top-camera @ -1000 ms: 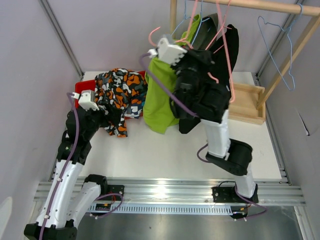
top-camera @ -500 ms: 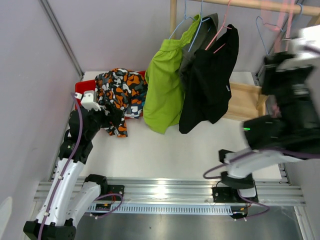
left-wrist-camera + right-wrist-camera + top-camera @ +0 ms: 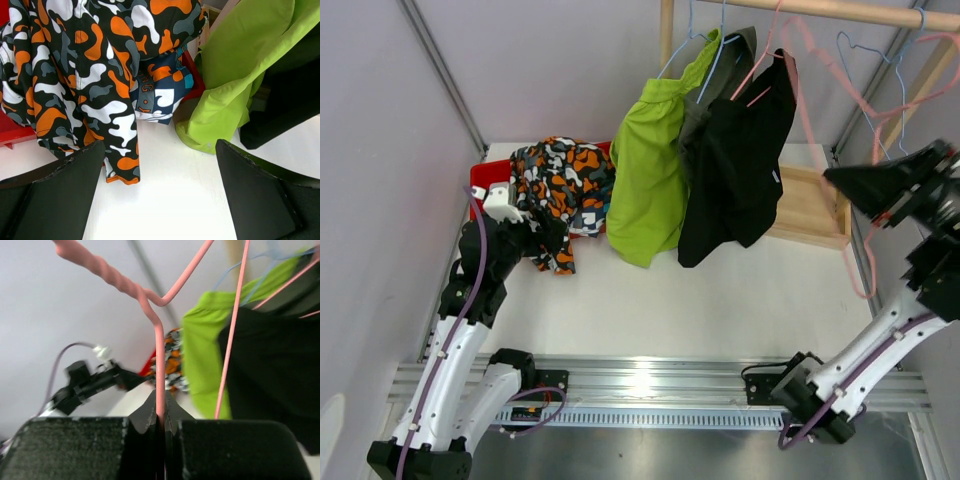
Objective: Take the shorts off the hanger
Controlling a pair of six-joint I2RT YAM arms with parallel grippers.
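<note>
right gripper (image 3: pixel 160 416), now swung away rightward, is clamping the thin pink wire hanger (image 3: pixel 159 365); left gripper (image 3: pixel 160 148) is gaping empty.

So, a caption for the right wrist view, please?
Right gripper shut on a pink hanger, with lime green shorts and black shorts behind.

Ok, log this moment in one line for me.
left fingers open beside orange-black-white shorts | right fingers shut on bare pink hanger | lime green shorts, black shorts hang on rail

Lime shorts (image 3: pixel 645 190) & blk shorts (image 3: pixel 745 170) hung, camo shorts (image 3: pixel 560 175) on red bin (image 3: pixel 479 178)
</note>
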